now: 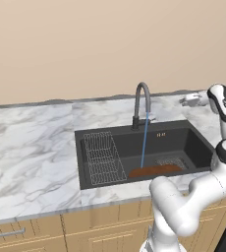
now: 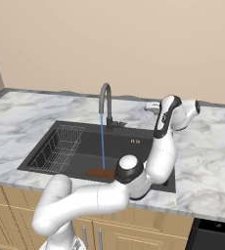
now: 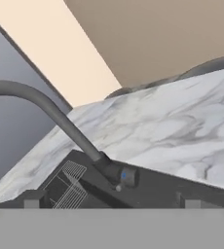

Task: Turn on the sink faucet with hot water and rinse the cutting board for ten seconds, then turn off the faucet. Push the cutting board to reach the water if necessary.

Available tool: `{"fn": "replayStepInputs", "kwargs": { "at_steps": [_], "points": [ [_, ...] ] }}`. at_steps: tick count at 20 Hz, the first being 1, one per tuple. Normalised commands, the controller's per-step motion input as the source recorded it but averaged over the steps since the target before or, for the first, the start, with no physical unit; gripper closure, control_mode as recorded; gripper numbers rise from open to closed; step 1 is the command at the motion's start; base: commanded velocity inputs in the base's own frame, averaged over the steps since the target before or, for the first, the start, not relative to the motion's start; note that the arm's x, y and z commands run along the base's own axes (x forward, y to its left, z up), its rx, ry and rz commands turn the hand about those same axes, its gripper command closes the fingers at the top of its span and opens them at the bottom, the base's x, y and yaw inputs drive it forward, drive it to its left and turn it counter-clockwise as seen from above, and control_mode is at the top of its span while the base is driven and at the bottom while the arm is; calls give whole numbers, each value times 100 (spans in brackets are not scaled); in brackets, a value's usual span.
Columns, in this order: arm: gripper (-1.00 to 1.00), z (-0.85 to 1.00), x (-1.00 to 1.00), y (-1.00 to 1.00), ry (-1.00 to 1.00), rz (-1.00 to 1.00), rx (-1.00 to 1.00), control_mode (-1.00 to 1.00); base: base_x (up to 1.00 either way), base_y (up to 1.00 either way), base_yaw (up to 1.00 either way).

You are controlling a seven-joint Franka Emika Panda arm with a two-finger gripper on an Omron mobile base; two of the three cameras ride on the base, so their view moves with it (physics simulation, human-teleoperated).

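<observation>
Nearest the base cameras, the white arm bends up over the counter edge, its two-finger gripper (image 2: pixel 152 107) raised behind the matte black rectangular sink (image 1: pixel 196 140); how wide its jaws stand cannot be told. From the slim dark grey gooseneck faucet (image 1: pixel 141 101) a thin blue water stream (image 1: pixel 144 142) falls onto the flat reddish-brown wooden cutting board (image 1: pixel 154 171), lying on the basin floor beside the grey wire rack (image 1: pixel 102 157).

The white and grey marble counter (image 1: pixel 31 147) ran along the wall on top of light wooden cupboards (image 1: pixel 61 231), and set down into it was the black sink (image 1: pixel 201 145), with the dark bendy faucet (image 1: pixel 140 96) standing on the sink's back edge.
</observation>
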Motion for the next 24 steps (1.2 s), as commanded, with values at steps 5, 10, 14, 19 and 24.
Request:
{"fn": "replayStepInputs", "kwargs": {
  "at_steps": [5,10,14,19,24],
  "points": [
    [-100,7,-19,-19,15,0,0,-100,0,0,0],
    [-100,0,0,-27,0,0,0,-100,0,0,0],
    [-100,-8,2,-10,0,0,-6,-100,0,0,0],
    [-100,-7,0,0,1,0,-11,-100,0,0,0],
    [-100,-1,0,1,8,0,-10,-100,0,0,0]
  ]
}}
